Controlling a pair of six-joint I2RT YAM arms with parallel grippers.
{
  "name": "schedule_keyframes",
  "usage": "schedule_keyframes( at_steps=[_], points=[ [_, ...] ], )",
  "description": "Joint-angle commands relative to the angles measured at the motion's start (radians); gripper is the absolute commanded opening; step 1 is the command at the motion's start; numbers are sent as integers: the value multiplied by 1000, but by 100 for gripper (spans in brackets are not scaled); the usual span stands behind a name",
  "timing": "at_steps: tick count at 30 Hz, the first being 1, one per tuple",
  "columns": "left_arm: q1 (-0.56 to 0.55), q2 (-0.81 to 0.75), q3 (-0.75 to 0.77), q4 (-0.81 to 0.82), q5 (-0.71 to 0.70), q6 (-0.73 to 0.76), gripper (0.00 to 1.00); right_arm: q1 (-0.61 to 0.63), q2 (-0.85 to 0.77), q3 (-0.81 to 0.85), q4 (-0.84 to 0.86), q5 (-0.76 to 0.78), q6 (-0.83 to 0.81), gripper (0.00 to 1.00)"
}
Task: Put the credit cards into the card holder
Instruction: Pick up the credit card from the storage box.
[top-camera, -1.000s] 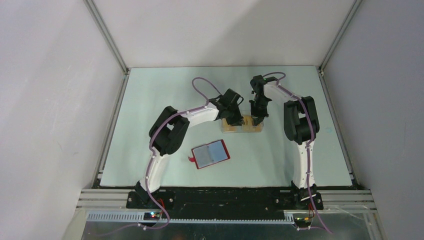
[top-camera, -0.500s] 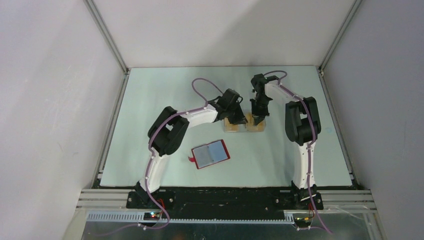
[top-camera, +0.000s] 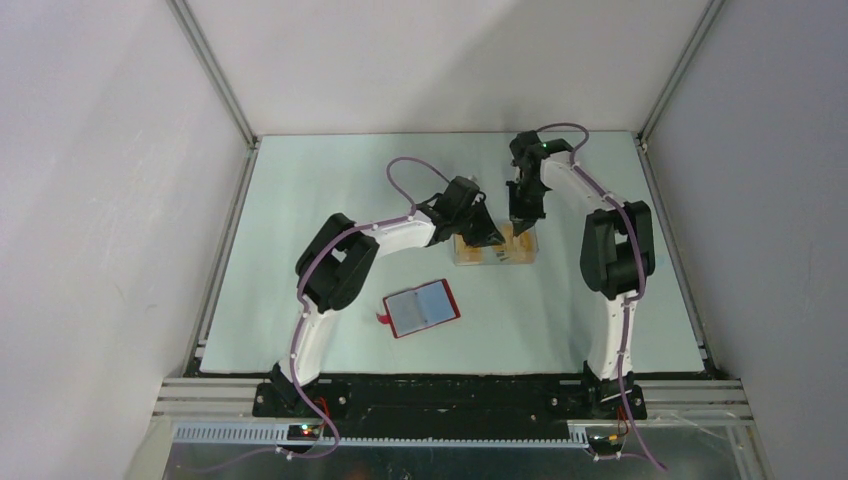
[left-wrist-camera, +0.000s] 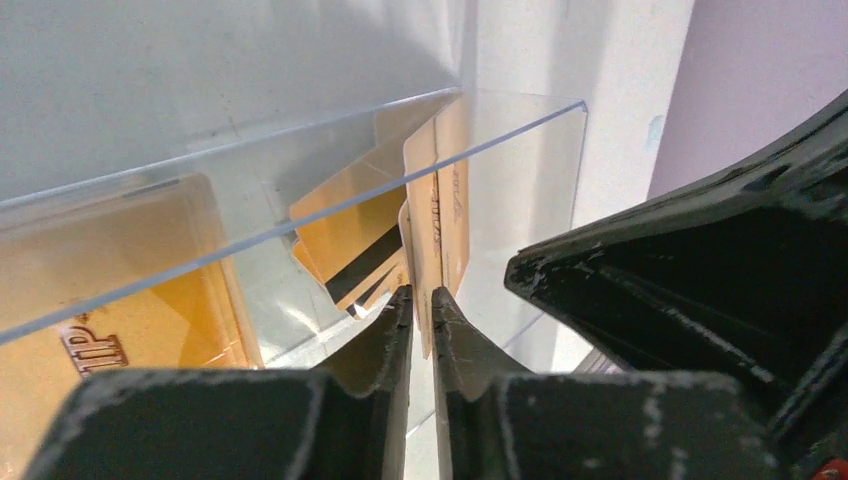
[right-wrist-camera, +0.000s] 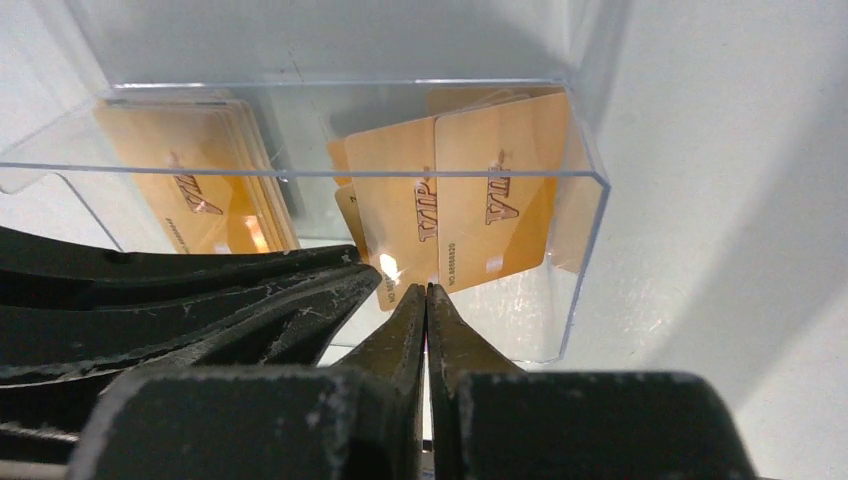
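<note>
Several orange credit cards (right-wrist-camera: 490, 200) lie and lean inside a clear plastic box (right-wrist-camera: 592, 230) at mid-table. My left gripper (left-wrist-camera: 421, 298) reaches into the box and is shut on the top edge of one credit card (left-wrist-camera: 440, 210) that stands on edge. Seen from above, the left gripper (top-camera: 488, 238) is at the box's left half. My right gripper (right-wrist-camera: 427, 290) is shut on nothing, just above the box's far wall; from above, the right gripper (top-camera: 522, 222) hangs over the box's right half. The card holder (top-camera: 422, 308), a red wallet, lies open with its blue-grey inside up, in front of the box.
The clear box (top-camera: 495, 250) holds a second stack of cards (right-wrist-camera: 200, 190) in its left part. The two grippers are close together over the box. Grey walls and a metal frame ring the pale green table (top-camera: 300, 200).
The left jaws have narrowed onto the upright card. The right arm has drawn back and up from the box, its gripper staying shut. The box has shifted slightly right.
</note>
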Motion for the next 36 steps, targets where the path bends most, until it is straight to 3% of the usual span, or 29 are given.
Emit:
schedule_keyframes(
  at_steps=[1,7,15,21,24,31,33,36],
  points=[
    [-9,-23,26,68,67,-22,17,-18,-62,54,-25,29,7,3],
    [-14,4,50,71,89,-23,23,-29,-73,51,-29,34,3,3],
    [-18,32,59,73,103,-40,21,-36,-82,49,-31,34,1,3],
    [-19,20,36,73,70,-36,12,-40,-84,49,-33,29,-2,3],
    [-17,10,28,73,56,-33,1,-41,-85,47,-34,29,-2,3],
    [-14,-113,-7,-15,-80,40,0,-43,-106,42,-34,19,-9,4],
    [-10,-156,-21,-38,-111,67,0,-44,-124,33,-28,1,-8,6],
    [-3,-219,-50,-52,-140,92,0,-50,-146,11,-11,-49,-4,19]
  ],
)
